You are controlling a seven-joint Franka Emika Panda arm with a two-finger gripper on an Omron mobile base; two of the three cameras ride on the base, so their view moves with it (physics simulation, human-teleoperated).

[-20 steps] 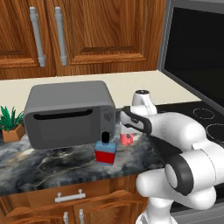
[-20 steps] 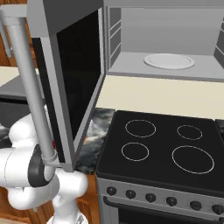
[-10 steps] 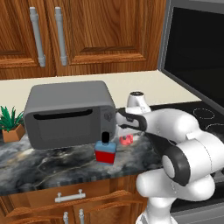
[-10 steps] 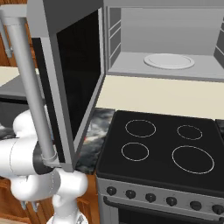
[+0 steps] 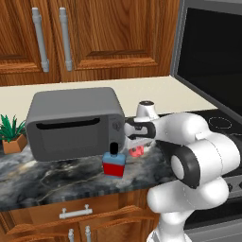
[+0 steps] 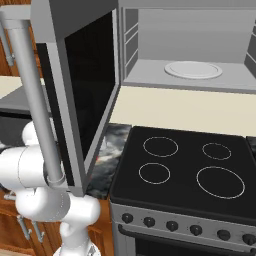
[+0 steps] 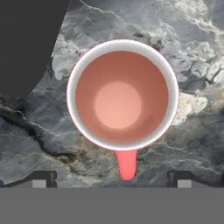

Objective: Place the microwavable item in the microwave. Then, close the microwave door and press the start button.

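Arm has swung further left and down since the earlier frame; gripper (image 7: pixel 111 181) now sits directly above the cup (image 7: pixel 122 94), jaws spread wide, nothing held. Cup stands on the marble counter (image 7: pixel 192 52). Microwave door (image 6: pixel 85 95) open, plate (image 6: pixel 193 69) bare. Grasp, placement, door closing, start press all remain.

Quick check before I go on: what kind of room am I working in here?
A rendered home kitchen: a marble-look counter under wooden cabinets, a black four-ring cooktop, and an open microwave above it.

No legible text, label, brand, number or sign on anything in view.
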